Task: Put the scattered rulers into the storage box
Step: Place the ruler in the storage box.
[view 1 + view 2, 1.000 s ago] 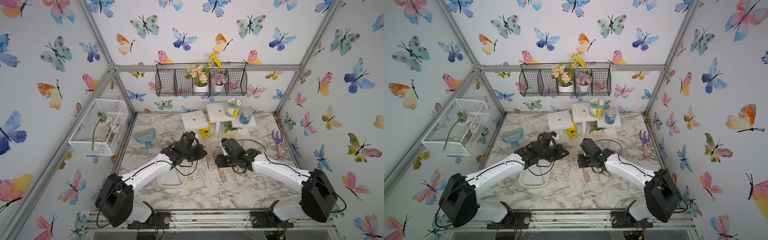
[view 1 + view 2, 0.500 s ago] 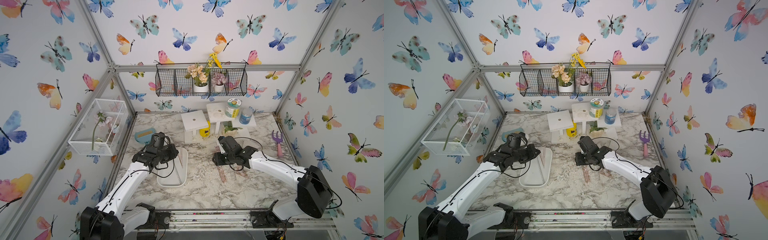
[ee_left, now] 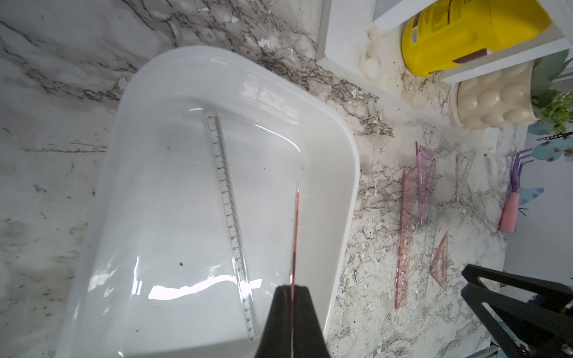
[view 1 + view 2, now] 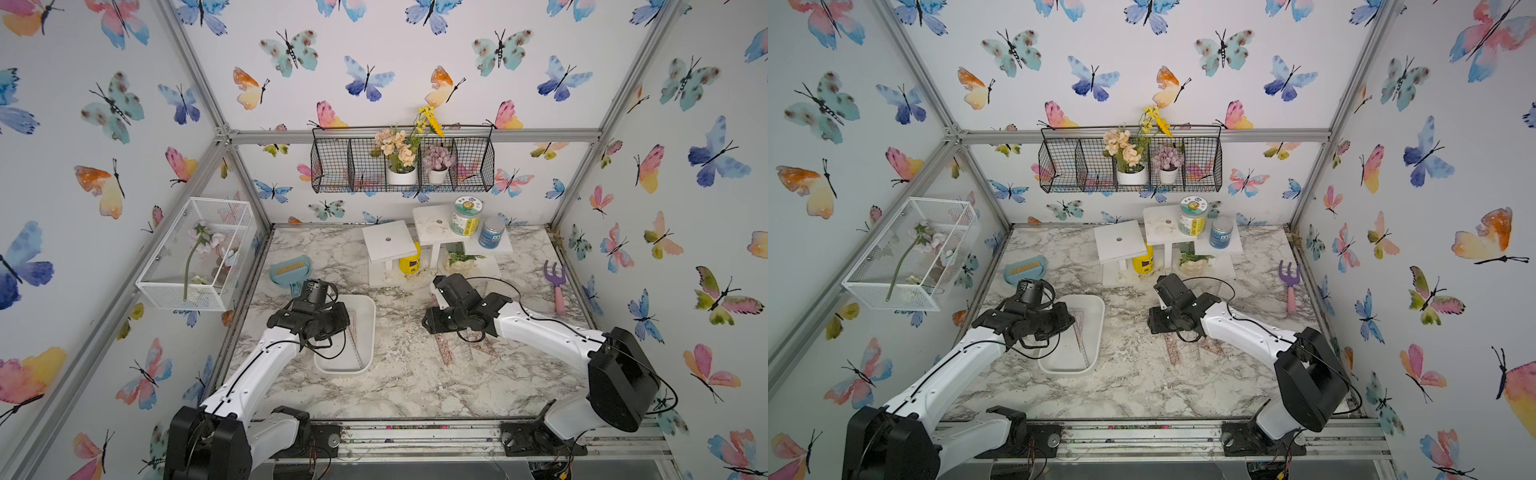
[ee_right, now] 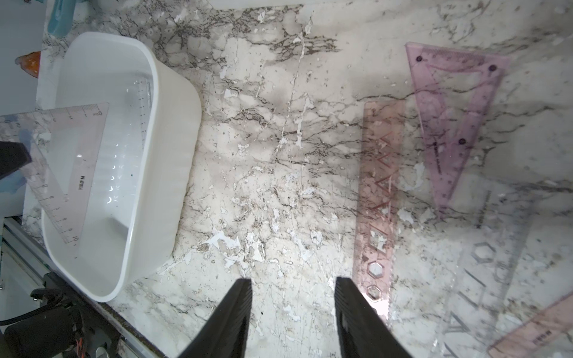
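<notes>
Left fingers [image 3: 279, 313] are clamped tight on a pink set square [image 3: 294, 235], so the left gripper [image 3: 292, 287] has it held on edge right over the storage box [image 3: 341, 148]. Can't tell if its lower tip touches the box floor. A clear straight ruler [image 3: 231, 223] lies flat inside, running along the box's length.

Right fingers [image 5: 235, 310] stand apart with nothing between them. The right gripper [image 5: 294, 280] hangs over bare marble table [image 5: 263, 155], between the box and the rulers outside it. Just beside one finger lies a pink straight ruler [image 5: 378, 192], with a purple set square [image 5: 455, 124] next to it and a clear stencil ruler [image 5: 486, 263] close against them.

In both top views the storage box [image 4: 370, 332] [image 4: 1098, 328] sits left of centre under the left arm. The loose rulers [image 4: 444, 351] lie by the right arm, well apart from the box. A garden fork [image 4: 557, 286] lies over by the right wall.
</notes>
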Motion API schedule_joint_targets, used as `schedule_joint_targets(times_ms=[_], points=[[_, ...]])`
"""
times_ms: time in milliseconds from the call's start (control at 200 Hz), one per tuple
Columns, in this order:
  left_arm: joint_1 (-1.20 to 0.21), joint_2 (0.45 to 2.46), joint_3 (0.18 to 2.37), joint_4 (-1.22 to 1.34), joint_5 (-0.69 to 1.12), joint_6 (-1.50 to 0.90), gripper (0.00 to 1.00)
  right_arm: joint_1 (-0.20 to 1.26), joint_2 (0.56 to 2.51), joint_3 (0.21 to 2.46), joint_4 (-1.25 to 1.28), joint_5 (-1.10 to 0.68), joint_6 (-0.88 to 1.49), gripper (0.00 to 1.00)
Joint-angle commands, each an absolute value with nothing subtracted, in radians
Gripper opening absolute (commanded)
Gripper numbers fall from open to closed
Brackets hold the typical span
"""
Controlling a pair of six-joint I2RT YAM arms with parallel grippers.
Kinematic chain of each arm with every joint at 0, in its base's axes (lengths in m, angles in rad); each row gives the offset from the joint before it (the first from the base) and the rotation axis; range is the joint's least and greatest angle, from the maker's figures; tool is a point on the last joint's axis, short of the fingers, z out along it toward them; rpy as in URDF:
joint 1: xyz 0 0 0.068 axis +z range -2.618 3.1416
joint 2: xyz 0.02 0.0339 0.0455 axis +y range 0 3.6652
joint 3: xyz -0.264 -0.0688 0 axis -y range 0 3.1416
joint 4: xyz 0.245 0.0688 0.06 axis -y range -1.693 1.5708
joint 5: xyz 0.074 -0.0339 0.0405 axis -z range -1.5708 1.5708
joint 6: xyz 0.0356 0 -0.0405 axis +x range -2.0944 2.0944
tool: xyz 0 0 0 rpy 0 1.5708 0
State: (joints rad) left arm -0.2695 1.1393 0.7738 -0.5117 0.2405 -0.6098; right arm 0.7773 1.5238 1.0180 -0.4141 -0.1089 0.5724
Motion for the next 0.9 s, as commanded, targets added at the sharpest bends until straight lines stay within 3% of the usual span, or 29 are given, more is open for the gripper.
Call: schedule_joint_targets(times_ms=[0, 155, 235, 290, 395, 896], points=[[-0.265, 1.156, 0.777, -0.481, 0.209, -0.589, 0.00, 0.770, 1.495, 0.990, -0.428, -0.087, 0.578, 0.49], [-0.265, 1.167, 0.768, -0.468, 0.222, -0.589, 0.01, 0.770, 1.490, 0.975, -0.441, -0.054, 0.586, 0.49], [-0.265, 1.157, 0.763, -0.468, 0.223, -0.591, 0.19, 0.770, 1.491, 0.973, -0.450, -0.039, 0.588, 0.50], [-0.265, 1.152, 0.764, -0.472, 0.219, -0.591, 0.37, 0.770, 1.495, 0.975, -0.457, -0.028, 0.588, 0.50], [-0.265, 1.137, 0.778, -0.487, 0.210, -0.592, 0.54, 0.770, 1.507, 0.981, -0.476, -0.011, 0.581, 0.50], [-0.271, 1.083, 0.920, -0.564, 0.248, -0.567, 0.53, 0.767, 1.539, 0.983, -0.513, 0.071, 0.572, 0.57]])
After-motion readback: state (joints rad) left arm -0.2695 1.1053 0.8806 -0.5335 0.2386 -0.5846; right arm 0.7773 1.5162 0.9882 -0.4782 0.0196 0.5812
